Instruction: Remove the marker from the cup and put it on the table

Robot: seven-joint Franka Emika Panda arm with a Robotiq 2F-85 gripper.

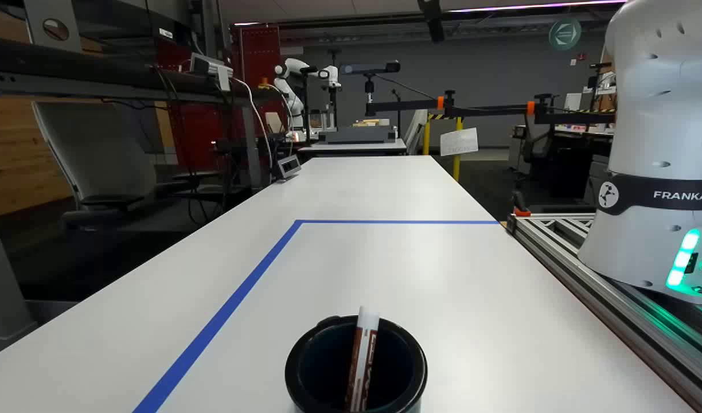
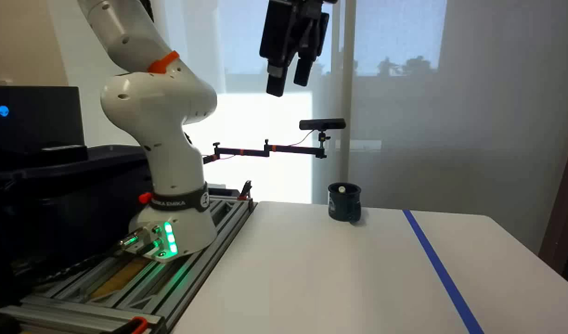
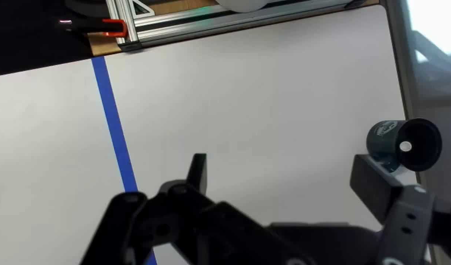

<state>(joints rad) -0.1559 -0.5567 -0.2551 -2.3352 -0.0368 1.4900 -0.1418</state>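
claw [image 2: 288,83] hangs at top centre in an exterior view, jaws pointing down and spread, nothing gripped. marker [image 2: 342,189] is in the cup [image 2: 343,209], below and right of the claw in that frame, so i need to travel frame-right and well down. camera bar [image 2: 291,149] and camera [image 2: 322,124] show between them; can't tell depth, i'd treat both as obstacles.

wrist view: jaws wide, table [image 3: 269,95] visible through the gap. cup is near right edge of frame, partly behind the right jaw's tip. just overlap, i think, not contact. marker's white end shows nearly end-on at the left of the cup's mouth. blue tape [image 3: 115,125] runs down the left part.

in an exterior view, claw's fingertips just show at the top edge. cup at bottom centre, marker [image 1: 362,361] steep but tilted, white end up and past the far rim. that's my grab point: come down over that end, jaws astride, then lift along its axis or i'd risk dragging the cup. robot base [image 1: 643,246] at right edge, beside the table; i judge it off my path. pick not begun, as i read it.
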